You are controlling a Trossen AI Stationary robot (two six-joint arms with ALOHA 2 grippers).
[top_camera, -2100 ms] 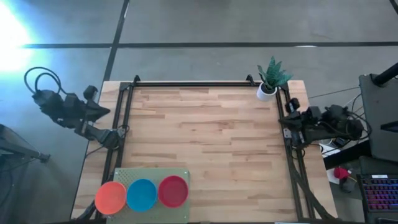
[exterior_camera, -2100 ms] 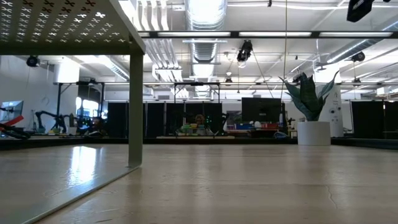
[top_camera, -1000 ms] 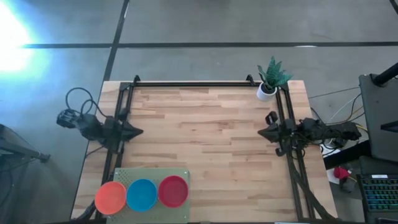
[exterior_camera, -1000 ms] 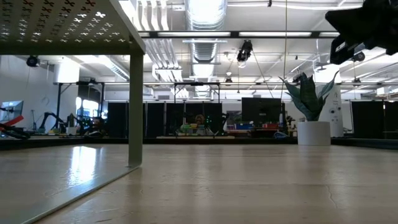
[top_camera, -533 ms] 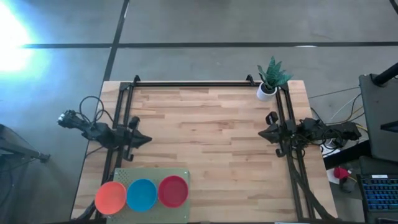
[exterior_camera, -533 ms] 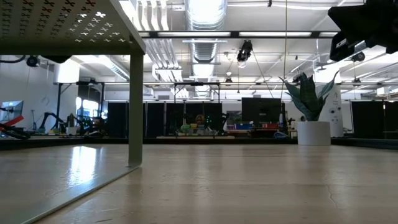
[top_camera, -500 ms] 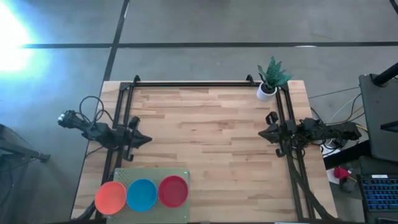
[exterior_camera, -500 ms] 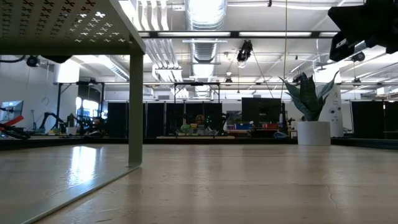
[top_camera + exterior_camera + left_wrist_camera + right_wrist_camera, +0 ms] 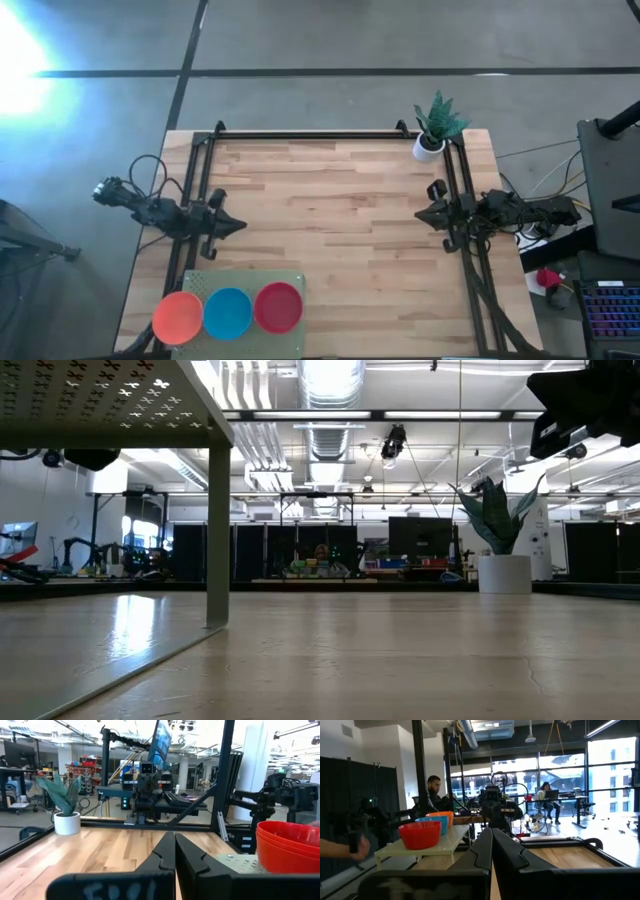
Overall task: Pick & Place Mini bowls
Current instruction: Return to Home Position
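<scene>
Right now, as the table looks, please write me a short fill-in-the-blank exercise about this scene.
On the shelf, the stack between the orange bowls and the red bowls is ____. The left claw and the right claw both have their fingers ____. The white pot holds a green ____.
Missing words: blue, shut, plant.

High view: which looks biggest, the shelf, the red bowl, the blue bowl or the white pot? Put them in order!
1. shelf
2. red bowl and blue bowl: they look alike, so a tie
3. white pot
</scene>
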